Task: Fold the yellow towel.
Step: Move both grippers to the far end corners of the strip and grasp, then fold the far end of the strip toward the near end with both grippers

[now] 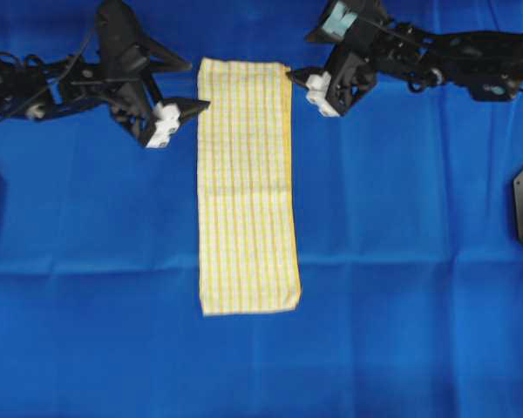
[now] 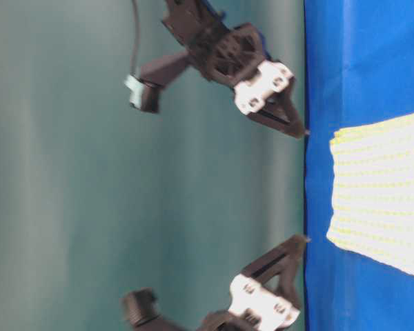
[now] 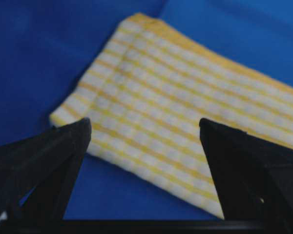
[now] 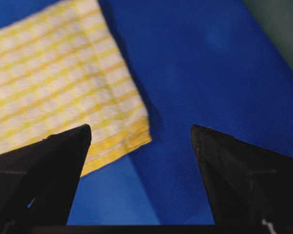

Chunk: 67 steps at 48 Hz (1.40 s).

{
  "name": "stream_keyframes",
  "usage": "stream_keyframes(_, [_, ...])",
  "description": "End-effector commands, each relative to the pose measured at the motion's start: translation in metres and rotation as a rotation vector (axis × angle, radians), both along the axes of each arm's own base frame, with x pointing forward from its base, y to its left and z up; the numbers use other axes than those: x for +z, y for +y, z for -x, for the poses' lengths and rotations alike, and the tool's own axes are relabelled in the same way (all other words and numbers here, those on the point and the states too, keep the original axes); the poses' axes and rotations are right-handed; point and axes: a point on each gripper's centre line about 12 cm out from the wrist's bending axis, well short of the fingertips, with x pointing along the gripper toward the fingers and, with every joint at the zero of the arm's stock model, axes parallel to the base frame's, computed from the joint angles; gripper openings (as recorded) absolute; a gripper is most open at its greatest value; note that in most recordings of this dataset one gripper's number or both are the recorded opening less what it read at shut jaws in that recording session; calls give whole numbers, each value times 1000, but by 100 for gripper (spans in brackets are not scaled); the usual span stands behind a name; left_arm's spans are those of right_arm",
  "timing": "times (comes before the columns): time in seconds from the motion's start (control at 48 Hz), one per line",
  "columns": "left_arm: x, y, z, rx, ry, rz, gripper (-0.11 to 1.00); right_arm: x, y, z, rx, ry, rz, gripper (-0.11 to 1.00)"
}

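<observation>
Blue cloth (image 1: 401, 226) is spread over the bench, and the yellow towel (image 1: 247, 183) lies flat along its middle as a long strip. Left tool (image 1: 194, 106) and right tool (image 1: 294, 75), jaws apart and empty, are stationed beside its far corners, seemingly for a lengthwise fold.

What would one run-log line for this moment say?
yellow towel: flat strip, one fold done | left claw: open, beside top edge | right claw: open, at top corner

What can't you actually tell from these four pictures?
- Yellow towel: layer count hidden, overhead shows only its top.
- Towel's near end: cut off by the frame edge in table-level and both wrist views.
- Right gripper: overhead cannot show whether it touches the towel corner.
</observation>
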Motion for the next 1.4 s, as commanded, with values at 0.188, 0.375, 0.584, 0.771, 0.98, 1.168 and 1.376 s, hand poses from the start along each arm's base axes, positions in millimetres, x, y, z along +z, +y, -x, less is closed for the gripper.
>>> stream_keyframes(0.188, [-29, 35, -12, 74, 7, -3, 89, -23, -12, -17, -36, 1, -27, 82])
stream_keyframes(0.375, [-45, 50, -15, 105, 6, -6, 89, -35, -15, -22, -58, -1, -44, 82])
stream_keyframes(0.584, [-58, 54, -20, 112, 25, 5, 86, -42, -17, -23, -82, 1, -66, 82])
stream_keyframes(0.771, [-58, 55, -23, 110, 22, 2, 52, -42, -16, -23, -86, -4, -70, 69])
stream_keyframes(0.98, [-54, 57, -30, 91, 9, -29, 3, -42, -11, -25, -77, -16, -61, 11])
stream_keyframes(1.168, [-45, 66, -40, 95, -22, -51, 4, -39, -13, -25, -88, -39, -48, 4])
stream_keyframes(1.376, [-42, 72, -42, 102, -25, -64, 4, -35, -17, -21, -109, -61, -40, 4])
